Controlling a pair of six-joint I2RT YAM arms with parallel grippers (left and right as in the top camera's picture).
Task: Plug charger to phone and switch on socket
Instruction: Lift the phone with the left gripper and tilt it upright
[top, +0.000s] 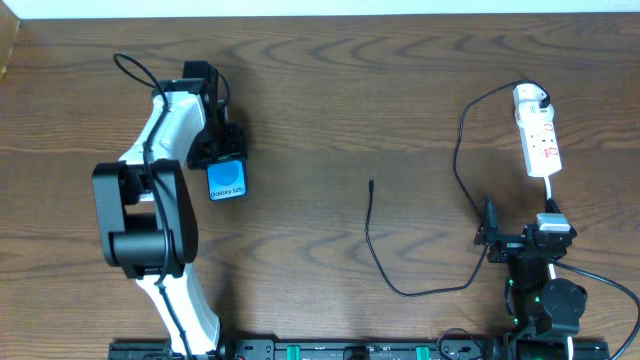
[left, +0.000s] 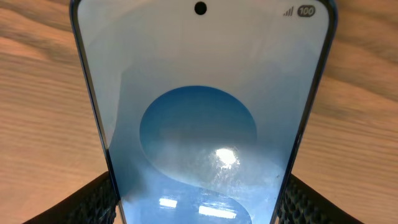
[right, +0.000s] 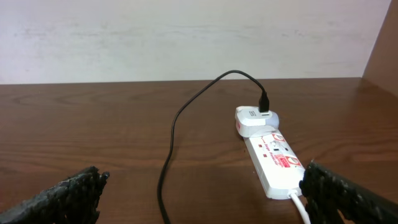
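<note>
Overhead: the left hand (top: 224, 168) is clamped across the phone (top: 227, 181). The charger (top: 372, 235) tip lies well apart from it, between the two hands. The right hand (top: 520, 232) gapes empty just short of the socket (top: 540, 140).

Left wrist: the fingers (left: 93, 202) pinch only the phone's edges, so a plug's push may twist it loose.

Right wrist: slack cable loops ahead of the hand and may snag a reach for the switch.

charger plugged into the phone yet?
No. The plug tip lies loose on the table, well apart from the phone.
</note>
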